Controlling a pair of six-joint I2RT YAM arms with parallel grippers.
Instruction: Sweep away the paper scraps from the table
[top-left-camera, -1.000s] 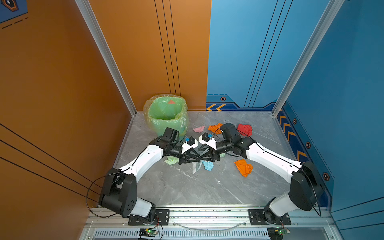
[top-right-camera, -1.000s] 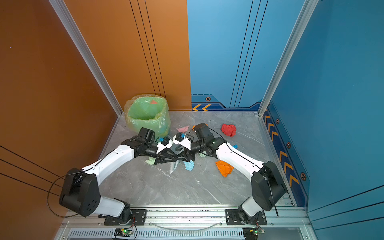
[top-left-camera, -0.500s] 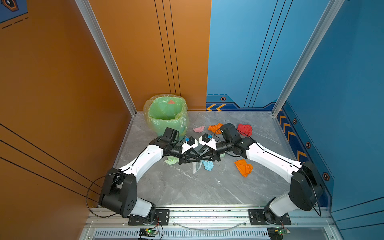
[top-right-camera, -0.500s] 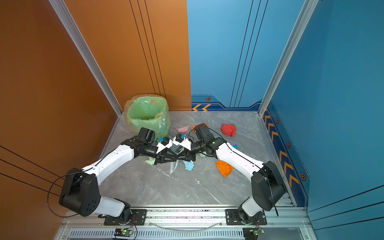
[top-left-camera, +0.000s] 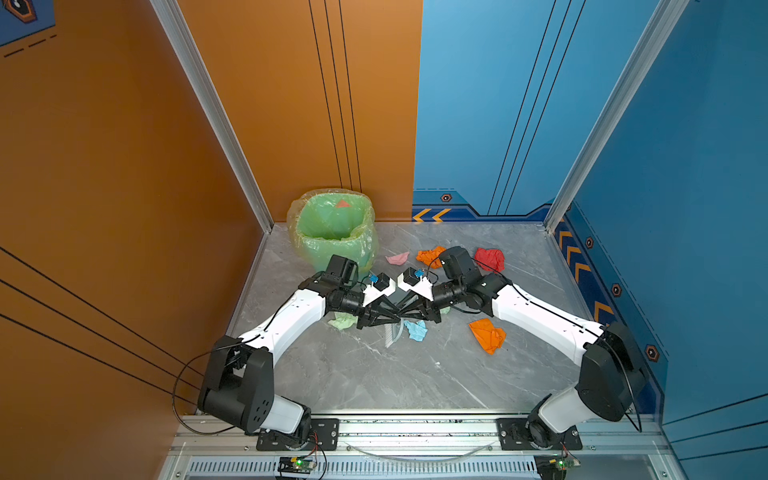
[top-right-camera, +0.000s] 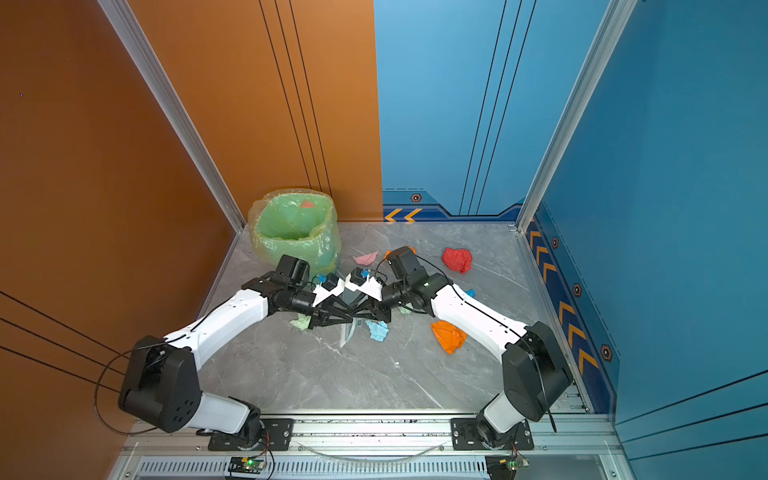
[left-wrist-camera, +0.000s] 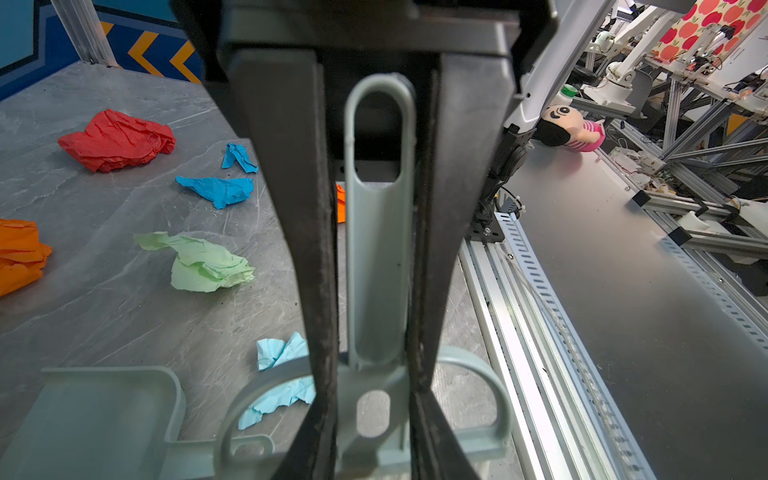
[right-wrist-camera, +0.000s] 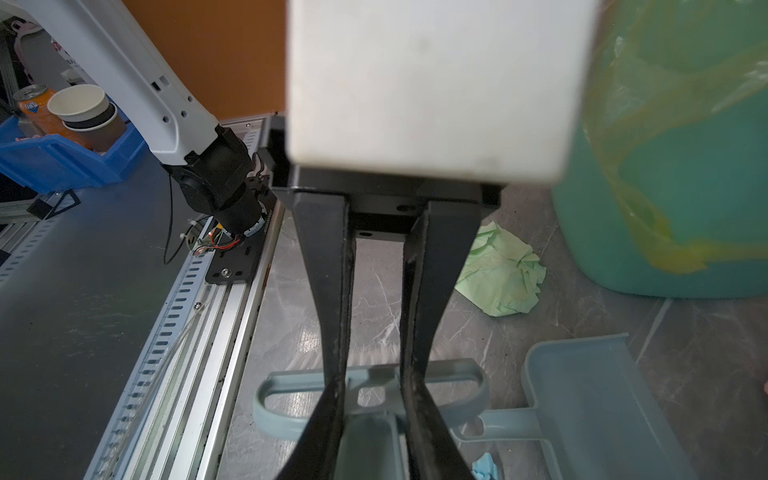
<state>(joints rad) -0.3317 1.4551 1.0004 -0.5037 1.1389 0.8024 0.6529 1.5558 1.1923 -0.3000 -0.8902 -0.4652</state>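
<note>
Amid paper scraps (top-left-camera: 486, 336) on the table (top-left-camera: 374, 382), left gripper (top-left-camera: 395, 319) clamps the brush (left-wrist-camera: 380, 270) by its neck, right gripper (top-left-camera: 406, 314) by its handle

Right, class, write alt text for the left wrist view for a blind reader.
The left claw and right claw meet tip to tip, both closed on a grey-blue plastic handle beside a dustpan; colourful paper scraps litter the marble table.

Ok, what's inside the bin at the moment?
One small reddish scrap shows in the bin, against the far side of its green liner. The bottom is hidden behind the near wall, so anything lying there cannot be seen.
</note>
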